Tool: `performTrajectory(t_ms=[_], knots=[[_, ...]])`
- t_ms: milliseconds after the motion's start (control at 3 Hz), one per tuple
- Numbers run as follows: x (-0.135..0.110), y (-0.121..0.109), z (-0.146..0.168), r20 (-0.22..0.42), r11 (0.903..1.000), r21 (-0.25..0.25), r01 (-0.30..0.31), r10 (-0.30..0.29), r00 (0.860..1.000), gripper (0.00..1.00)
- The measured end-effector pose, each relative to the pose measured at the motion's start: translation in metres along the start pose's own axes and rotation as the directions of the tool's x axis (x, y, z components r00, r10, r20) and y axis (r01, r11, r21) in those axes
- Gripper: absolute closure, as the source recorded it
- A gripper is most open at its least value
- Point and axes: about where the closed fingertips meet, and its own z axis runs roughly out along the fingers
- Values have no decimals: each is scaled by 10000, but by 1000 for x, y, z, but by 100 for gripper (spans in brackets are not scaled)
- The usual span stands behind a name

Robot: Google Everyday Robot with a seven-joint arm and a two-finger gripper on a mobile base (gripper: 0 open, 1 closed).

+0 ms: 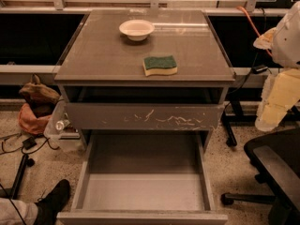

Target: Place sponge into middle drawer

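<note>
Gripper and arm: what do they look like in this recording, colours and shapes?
The arm is a rounded white shell at the view's upper right edge. Below it, right of the cabinet, the gripper looks blocky and pale yellow-cream. No markings or cables of its own can be made out.

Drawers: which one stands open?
The middle drawer, pulled out showing its plain grey floor; the scratched drawer front above is not. The gripper hangs at the right edge.
</note>
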Motion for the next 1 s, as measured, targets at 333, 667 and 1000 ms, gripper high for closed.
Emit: performTrajectory(t_ms=[333, 667, 1000], knots=[[0, 0, 0, 1, 10000, 0, 2, -2, 10000, 0], [-9, -6, 6, 177, 9997, -13, 262, -262, 9995, 0], [-43, -22, 33, 886, 9926, -372, 1159, -1122, 9897, 0]])
